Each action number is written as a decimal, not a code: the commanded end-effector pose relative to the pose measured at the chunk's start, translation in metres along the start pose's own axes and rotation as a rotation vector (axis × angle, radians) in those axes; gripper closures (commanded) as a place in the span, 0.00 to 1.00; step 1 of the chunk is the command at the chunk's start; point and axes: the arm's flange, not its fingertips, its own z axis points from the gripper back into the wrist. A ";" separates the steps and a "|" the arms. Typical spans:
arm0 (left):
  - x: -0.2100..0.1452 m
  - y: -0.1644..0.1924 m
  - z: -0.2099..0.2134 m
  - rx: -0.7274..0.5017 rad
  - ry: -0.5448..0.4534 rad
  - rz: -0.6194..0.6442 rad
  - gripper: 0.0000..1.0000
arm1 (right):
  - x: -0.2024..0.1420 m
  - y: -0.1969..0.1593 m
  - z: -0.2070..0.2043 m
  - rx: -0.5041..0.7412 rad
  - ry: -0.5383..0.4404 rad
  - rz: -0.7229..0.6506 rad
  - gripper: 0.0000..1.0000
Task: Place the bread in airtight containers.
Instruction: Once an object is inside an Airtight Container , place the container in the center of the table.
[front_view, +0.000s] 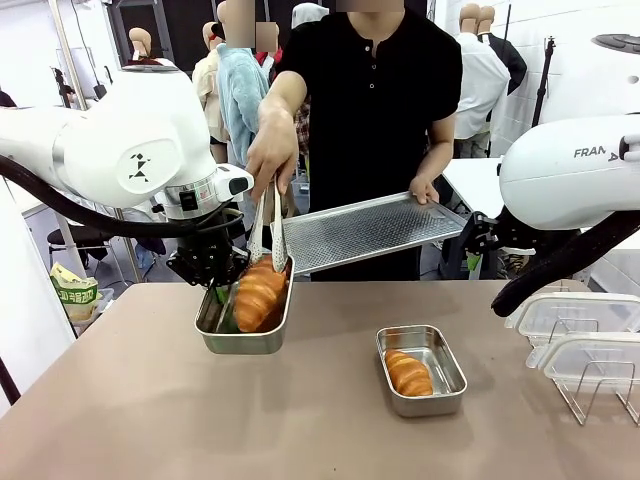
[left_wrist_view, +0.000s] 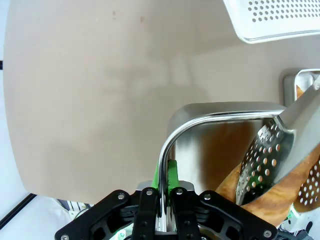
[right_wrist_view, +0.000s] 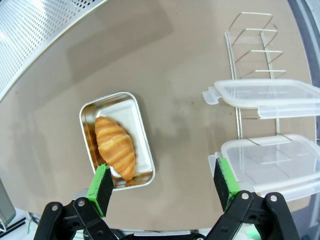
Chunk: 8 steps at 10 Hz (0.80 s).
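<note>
While the left gripper (left_wrist_view: 164, 185) clamps the centre-left steel pan (left_wrist_view: 220, 107) by its rim and the right gripper (right_wrist_view: 164, 180) gapes empty, the croissant (front_view: 258, 296) in the person's tongs (front_view: 270, 225) appears light, soft and crushable, so it is best held gently mid-body.

Each pan (front_view: 425, 405) is polished steel, mirror-bright along the rim. The bread (front_view: 408, 375) has a glossy, ridged crust. Tray (front_view: 370, 232) and tongs (front_view: 278, 238) are perforated metal with a duller satin finish. Lids (right_wrist_view: 272, 97) are clear, smooth plastic; the rack (right_wrist_view: 254, 50) thin wire. The desk (front_view: 150, 400) is matt and smooth.
</note>
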 end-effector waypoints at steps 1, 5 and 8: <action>0.000 0.001 0.003 -0.001 -0.006 -0.001 1.00 | 0.000 0.000 0.000 -0.005 0.000 0.000 0.00; 0.000 0.001 0.003 -0.001 -0.006 -0.001 1.00 | 0.000 0.000 0.000 -0.005 0.000 0.000 0.00; 0.000 0.001 0.003 -0.001 -0.006 -0.001 1.00 | 0.000 0.000 0.000 -0.005 0.000 0.000 0.00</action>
